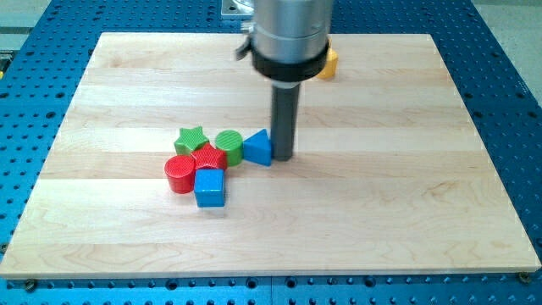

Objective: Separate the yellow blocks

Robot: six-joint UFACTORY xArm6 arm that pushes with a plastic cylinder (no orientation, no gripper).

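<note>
One yellow block (pixel 329 63) shows only partly at the view's top, mostly hidden behind the arm's grey body; its shape cannot be made out. No second yellow block shows. My tip (pixel 282 157) rests on the board right beside the blue triangle (pixel 258 148), at its right side, far below the yellow block.
A cluster lies left of my tip: green star (pixel 191 138), green cylinder (pixel 229 143), red star (pixel 209 158), red cylinder (pixel 179 174), blue cube (pixel 209 186). The wooden board (pixel 381 212) sits on a blue perforated table.
</note>
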